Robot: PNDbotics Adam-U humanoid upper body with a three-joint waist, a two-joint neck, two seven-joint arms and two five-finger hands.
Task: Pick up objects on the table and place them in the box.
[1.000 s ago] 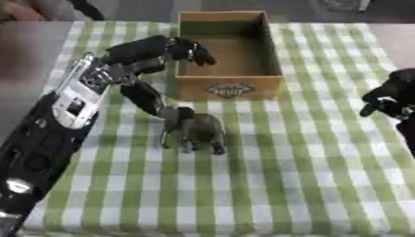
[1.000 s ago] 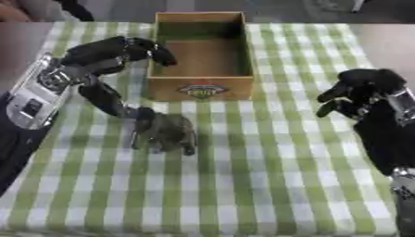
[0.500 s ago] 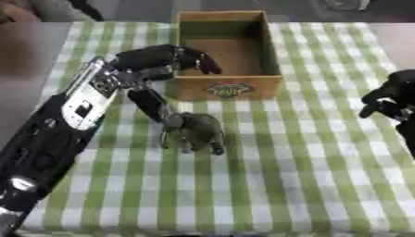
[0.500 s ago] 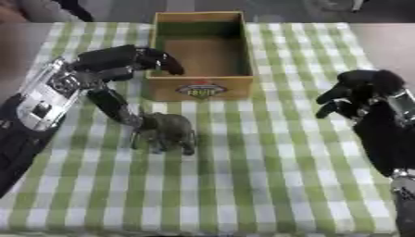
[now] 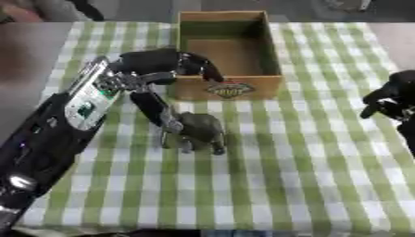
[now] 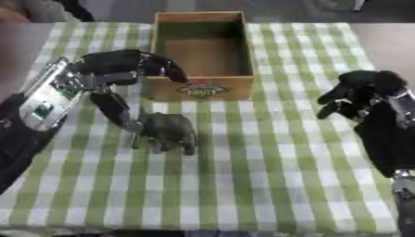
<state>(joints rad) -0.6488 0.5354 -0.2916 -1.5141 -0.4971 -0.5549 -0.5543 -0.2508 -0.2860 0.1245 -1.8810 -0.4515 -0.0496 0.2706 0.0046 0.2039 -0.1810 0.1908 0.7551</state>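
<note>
- Table with green-white checked cloth (image 5: 308, 176) fills the view.
- Left hand (image 5: 154, 69) over the cloth's left part, fingers curved toward the box's front-left corner, thumb pointing down to touch the elephant's head; nothing gripped.
- Wooden box (image 6: 201, 88) at far centre, inside bare.
- Right hand (image 6: 361, 92) at right edge, fingers curled, empty.
- Grey toy elephant (image 6: 168, 132) standing on the cloth just in front of the box.

The left robot hand (image 6: 122, 74) reaches over the grey elephant (image 6: 168, 132) standing before the wooden box (image 6: 200, 88).
</note>
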